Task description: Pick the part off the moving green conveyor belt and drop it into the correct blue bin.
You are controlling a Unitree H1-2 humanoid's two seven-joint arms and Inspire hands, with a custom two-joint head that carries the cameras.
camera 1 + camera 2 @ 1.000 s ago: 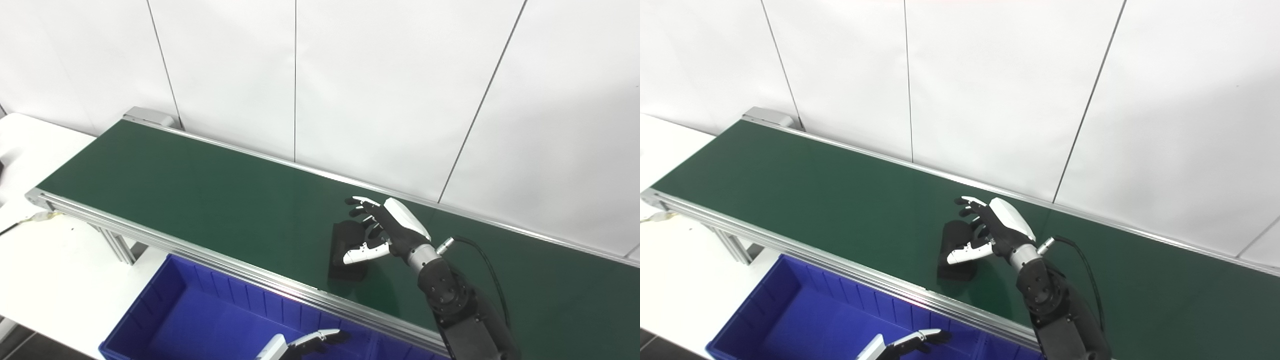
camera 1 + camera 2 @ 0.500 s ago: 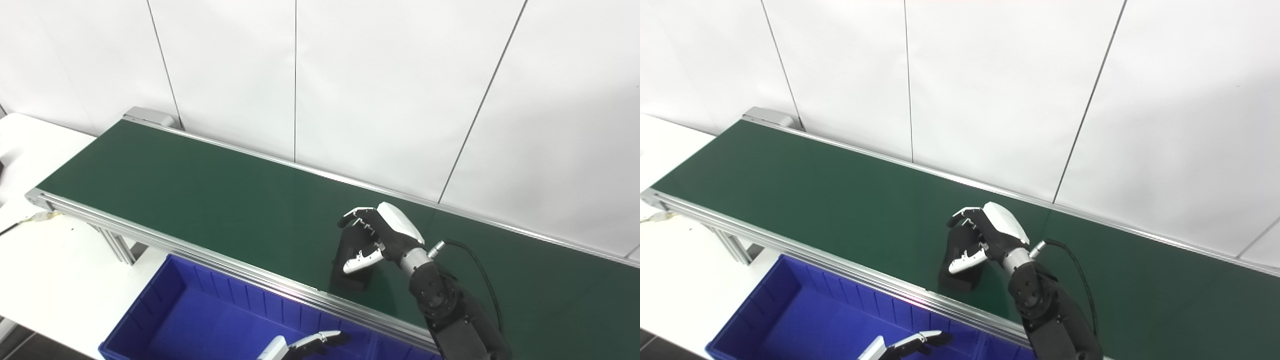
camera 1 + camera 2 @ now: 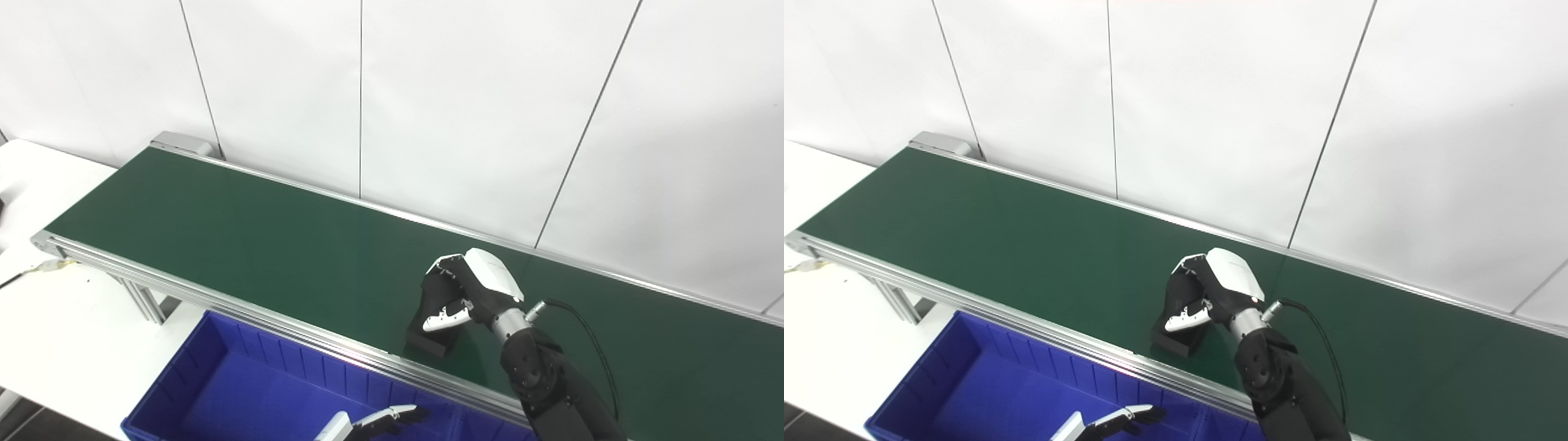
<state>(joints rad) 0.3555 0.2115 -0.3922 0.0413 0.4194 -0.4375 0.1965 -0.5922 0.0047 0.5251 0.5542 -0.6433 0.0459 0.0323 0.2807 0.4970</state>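
One black block [image 3: 432,318] sits under our right hand [image 3: 474,291], whose fingers wrap its upper end. We judge it stiff and light. Our left hand [image 3: 380,422] hangs loosely apart, empty.

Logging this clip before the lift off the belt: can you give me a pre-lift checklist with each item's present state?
1. Right robot hand closed around the black part: ok, fingers and thumb wrap its upper end.
2. Part clear of the green belt: not ok, its lower end appears to rest on the belt.
3. Grip firm enough to lift: cannot tell, contact under the fingers is hidden.
4. Blue bin open below the belt's near rail: ok.
5. Left robot hand out of the drop path: not ok, it hangs over the bin's interior.
6. Correct bin for this part: cannot tell.
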